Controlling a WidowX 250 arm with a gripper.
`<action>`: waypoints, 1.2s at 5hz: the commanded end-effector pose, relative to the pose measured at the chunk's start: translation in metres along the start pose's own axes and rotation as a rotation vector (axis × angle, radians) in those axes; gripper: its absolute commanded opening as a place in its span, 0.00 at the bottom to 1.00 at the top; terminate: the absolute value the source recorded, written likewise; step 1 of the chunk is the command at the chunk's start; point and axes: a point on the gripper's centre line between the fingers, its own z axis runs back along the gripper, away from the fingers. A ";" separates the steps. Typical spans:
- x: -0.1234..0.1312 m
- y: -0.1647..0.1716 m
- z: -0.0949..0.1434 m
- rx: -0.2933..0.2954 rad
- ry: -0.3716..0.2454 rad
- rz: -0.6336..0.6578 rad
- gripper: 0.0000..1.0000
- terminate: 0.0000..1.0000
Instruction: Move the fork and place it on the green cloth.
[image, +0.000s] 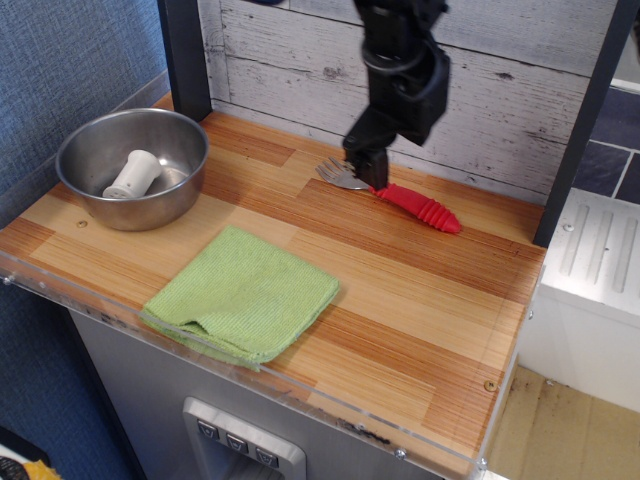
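Down at the back of the counter (420, 290), the end effector (366, 170) sits right over the fork (395, 192), at the spot where the metal neck meets the red handle. From where I stand I cannot tell whether its fingers are spread or already pinched; the dark body hides the tips. The fork lies flat near the white plank wall, tines pointing left, handle running right, well apart from the cloth (243, 293) that lies folded near the front edge. To do this grab well, I would want the fingers straddling the fork across its width, low enough to touch the counter, and closing on the ribbed handle rather than the thin neck, since the handle looks chunkier and less likely to slip or swing. Lifting straight up before heading toward the cloth should keep the tines from dragging. Off to the left, the bowl (93, 200) holds one white cylinder (134, 174), lying tilted inside.
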 end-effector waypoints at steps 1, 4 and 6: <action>0.012 0.004 -0.003 -0.018 0.007 -0.051 1.00 0.00; 0.006 -0.002 -0.031 -0.103 0.005 0.010 1.00 0.00; -0.002 -0.003 -0.033 -0.093 0.002 0.053 0.00 0.00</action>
